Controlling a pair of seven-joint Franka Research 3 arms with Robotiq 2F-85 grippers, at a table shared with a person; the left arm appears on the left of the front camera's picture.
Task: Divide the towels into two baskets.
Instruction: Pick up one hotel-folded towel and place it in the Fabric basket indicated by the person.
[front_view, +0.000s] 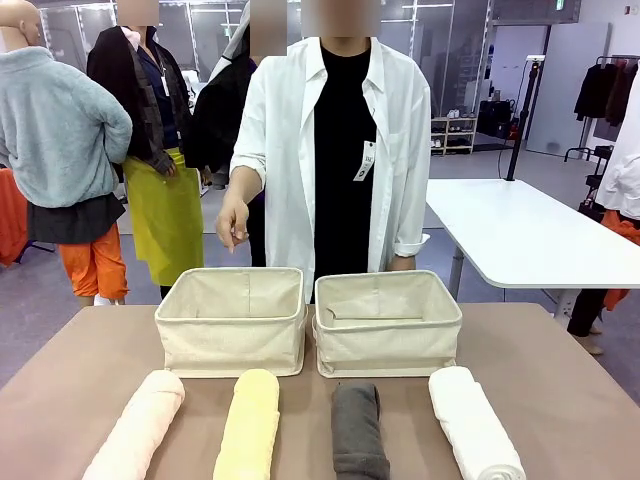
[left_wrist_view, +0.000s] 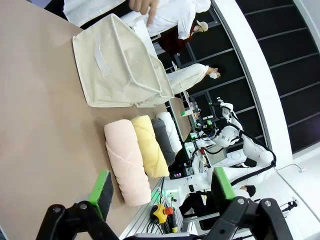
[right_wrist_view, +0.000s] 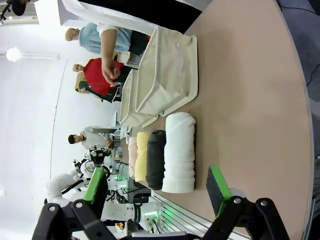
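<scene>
Both hands empty, fingers spread wide: left hand (left_wrist_view: 162, 186), right hand (right_wrist_view: 157, 183); all four towels lie on the table (front_view: 560, 400), none in a basket yet. Pink towel (left_wrist_view: 127, 162) sits just ahead of the left hand, yellow towel (left_wrist_view: 150, 145) beside it; white towel (right_wrist_view: 180, 152) just ahead of the right hand, grey towel (right_wrist_view: 155, 160) next over; left basket (front_view: 230, 340) and right basket (front_view: 388, 350) beyond the rolls. Suggest: straddle mid-roll across its width, clamp deep so it doesn't unroll, then clear the soft rim before release.
</scene>
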